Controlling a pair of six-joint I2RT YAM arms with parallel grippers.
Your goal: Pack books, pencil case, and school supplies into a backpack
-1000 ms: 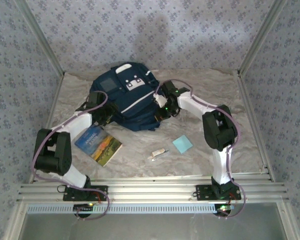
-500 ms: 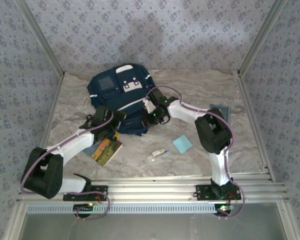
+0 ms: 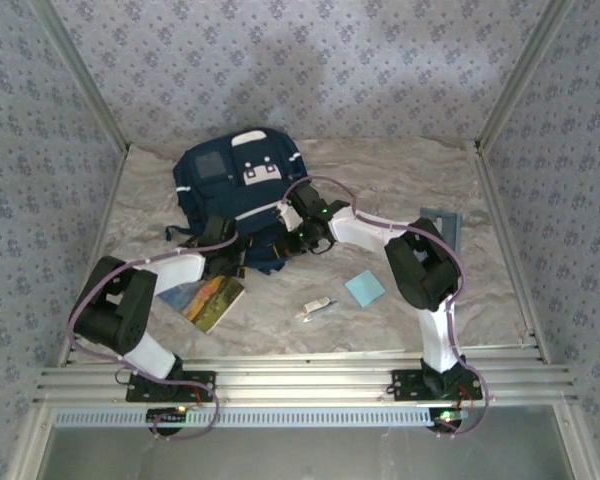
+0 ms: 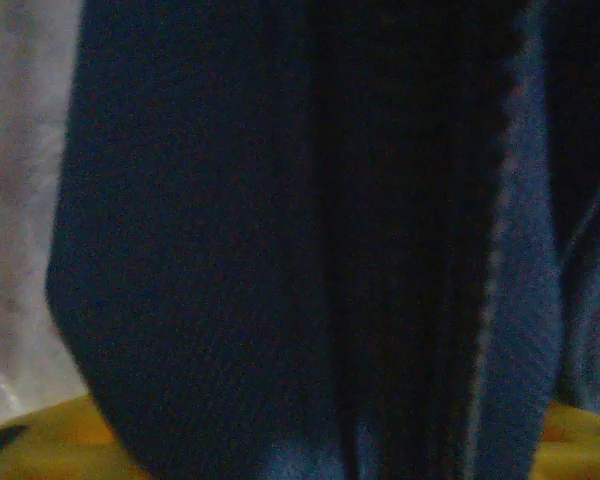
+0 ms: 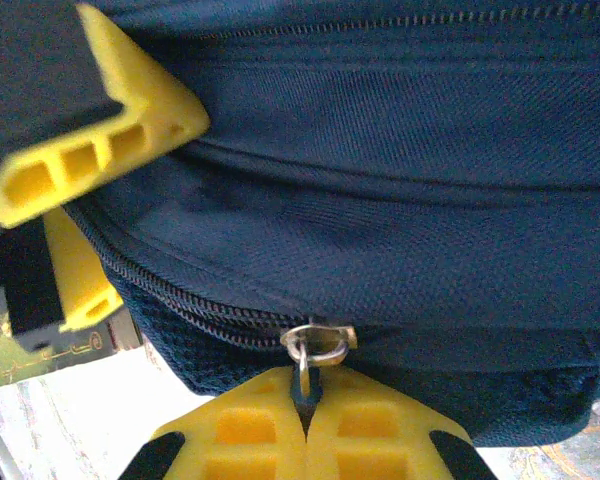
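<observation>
Zipper hardware is what the right gripper (image 5: pixel 305 392) has hold of: its yellow jaws are pressed together on the small metal zipper pull (image 5: pixel 315 345), which hangs from a line of zipper teeth across the navy fabric. From above, that gripper sits against the near right side of the backpack (image 3: pixel 230 200). The backpack lies toward the back of the table (image 3: pixel 410 175), left of centre, with its grey square patch and white patches facing up.

The left gripper (image 3: pixel 240 252) is at the bag's near edge, just left of the right one. In the right wrist view its two yellow fingers (image 5: pixel 100 125) stand apart, one above and one below a fold of the navy fabric. The left wrist camera is pressed so close to the dark, blurred cloth that it is hard to tell whether the fold is actually pinched or the jaws merely straddle it.

The book (image 3: pixel 212 298), its cover green, yellow and orange, lies flat on the table just in front of the backpack, partly under the left forearm. The light-blue pad (image 3: pixel 365 288) rests near the middle of the table, with the slim white stick (image 3: pixel 315 308) just to its near left, apart from it. The grey pencil case (image 3: pixel 443 222) lies at the right, partly hidden behind the right arm's elbow, well apart from the backpack.
</observation>
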